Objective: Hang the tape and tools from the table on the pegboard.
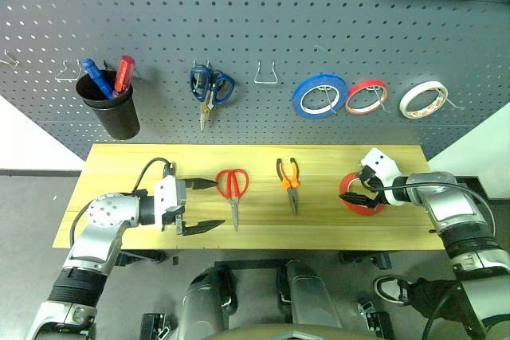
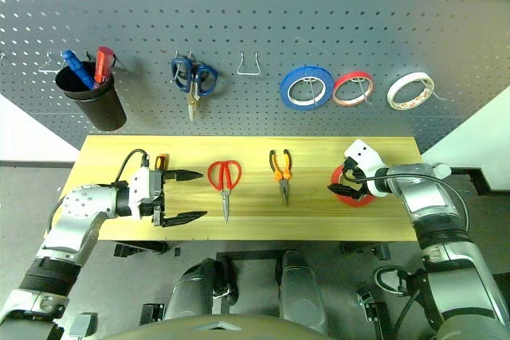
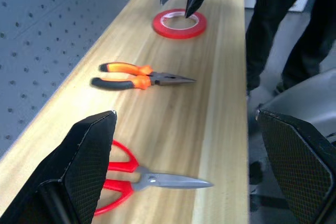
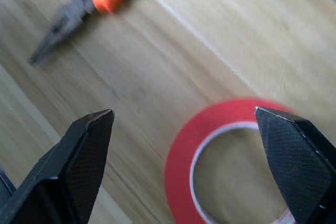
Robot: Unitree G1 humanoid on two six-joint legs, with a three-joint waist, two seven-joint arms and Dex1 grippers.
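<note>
Head views look down on table and pegboard; wrist views sit close above it, sharing the pliers.

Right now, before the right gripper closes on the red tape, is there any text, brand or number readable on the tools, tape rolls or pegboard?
None is readable.
Red tape on the table: no print shows.
Pliers and red-handled scissors: no markings visible.
Cream roll on the pegboard: reddish marks on its band, too small to read.
Black cup: no label visible.

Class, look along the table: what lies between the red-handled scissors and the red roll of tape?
The pliers lie between the scissors and the tape, flat on the table; both eye views show it.
</note>
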